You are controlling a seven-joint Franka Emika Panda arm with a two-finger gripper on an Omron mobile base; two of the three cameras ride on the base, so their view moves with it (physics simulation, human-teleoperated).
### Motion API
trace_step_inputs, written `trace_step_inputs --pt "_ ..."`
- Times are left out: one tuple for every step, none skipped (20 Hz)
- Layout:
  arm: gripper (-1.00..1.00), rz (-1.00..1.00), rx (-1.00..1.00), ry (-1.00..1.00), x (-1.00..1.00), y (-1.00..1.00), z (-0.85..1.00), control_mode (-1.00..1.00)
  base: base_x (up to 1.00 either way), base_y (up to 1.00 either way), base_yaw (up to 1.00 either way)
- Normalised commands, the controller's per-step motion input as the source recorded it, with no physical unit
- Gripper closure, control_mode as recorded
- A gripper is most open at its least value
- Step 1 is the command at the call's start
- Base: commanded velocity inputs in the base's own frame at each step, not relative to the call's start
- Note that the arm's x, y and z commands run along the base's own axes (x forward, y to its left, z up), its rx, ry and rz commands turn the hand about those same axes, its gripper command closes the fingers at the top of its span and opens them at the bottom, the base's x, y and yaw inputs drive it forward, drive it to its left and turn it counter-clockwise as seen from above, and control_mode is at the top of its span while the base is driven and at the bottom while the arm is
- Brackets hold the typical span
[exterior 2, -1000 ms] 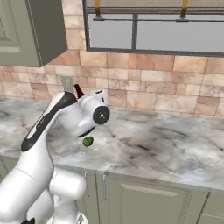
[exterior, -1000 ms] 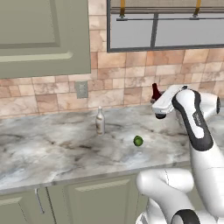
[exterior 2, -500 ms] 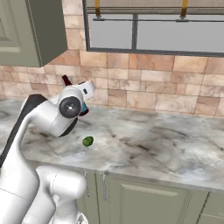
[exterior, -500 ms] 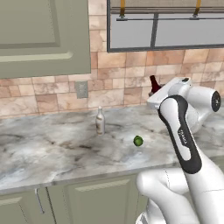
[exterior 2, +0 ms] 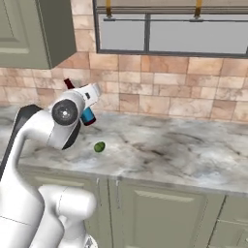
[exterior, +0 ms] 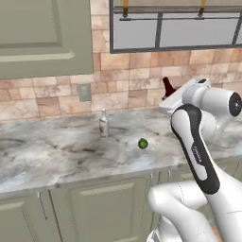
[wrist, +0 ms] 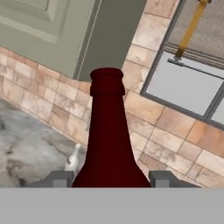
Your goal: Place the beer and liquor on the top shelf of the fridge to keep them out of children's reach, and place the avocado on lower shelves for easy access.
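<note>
Left of the middle of the marble counter (exterior: 56,156) we had a small white bottle (exterior: 103,124), upright, neck pointing straight up, standing near the tiled back wall (exterior: 123,90) below the grey wall outlet (exterior: 84,92). Above it hung the green upper cabinet (exterior: 42,38).

Moving right along the counter, we found the avocado (exterior: 142,143) lying on the marble, nearer to us than the white bottle and well apart from it. From the right base camera it sat (exterior 2: 99,146) just right of the arm's elbow. It was round, so we could not tell any long axis or heading for it.

Further right and raised off the counter, our gripper (wrist: 107,178) held the dark red bottle (wrist: 109,140). Its two fingertips (wrist: 59,178) stood on either side of the bottle's body, clamped on it. In the hand camera the bottle's long axis ran along the gripper's line, neck pointing away from the hand. In the left base camera the red neck (exterior: 168,87) stuck up and leaned left past the white wrist; in the right base camera the top (exterior 2: 69,84) also poked up above the hand, tilted.

Above and to the right hung the framed window (exterior: 175,28) with its grey panes.
</note>
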Motion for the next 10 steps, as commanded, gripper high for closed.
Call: trace_step_inputs --pt "1.00 0.00 0.00 0.00 0.00 0.00 0.00 1.00 -0.94 0.00 -0.15" --pt "1.00 0.00 0.00 0.00 0.00 0.00 0.00 1.00 -0.96 0.00 -0.18" --pt "1.00 0.00 0.00 0.00 0.00 0.00 0.00 1.00 -1.00 0.00 -0.21" --pt "1.00 0.00 0.00 0.00 0.00 0.00 0.00 1.00 -1.00 0.00 -0.23" --pt "1.00 0.00 0.00 0.00 0.00 0.00 0.00 1.00 -1.00 -0.04 -0.27" --pt "1.00 0.00 0.00 0.00 0.00 0.00 0.00 1.00 -0.92 -0.02 -0.32" --pt "1.00 0.00 0.00 0.00 0.00 0.00 0.00 1.00 -0.83 -0.04 -0.35" --pt "1.00 0.00 0.00 0.00 0.00 0.00 0.00 1.00 -0.64 -0.04 -0.42" --pt "1.00 0.00 0.00 0.00 0.00 0.00 0.00 1.00 -0.56 -0.24 -0.51" --pt "1.00 0.00 0.00 0.00 0.00 0.00 0.00 1.00 -0.55 -0.35 -0.58"
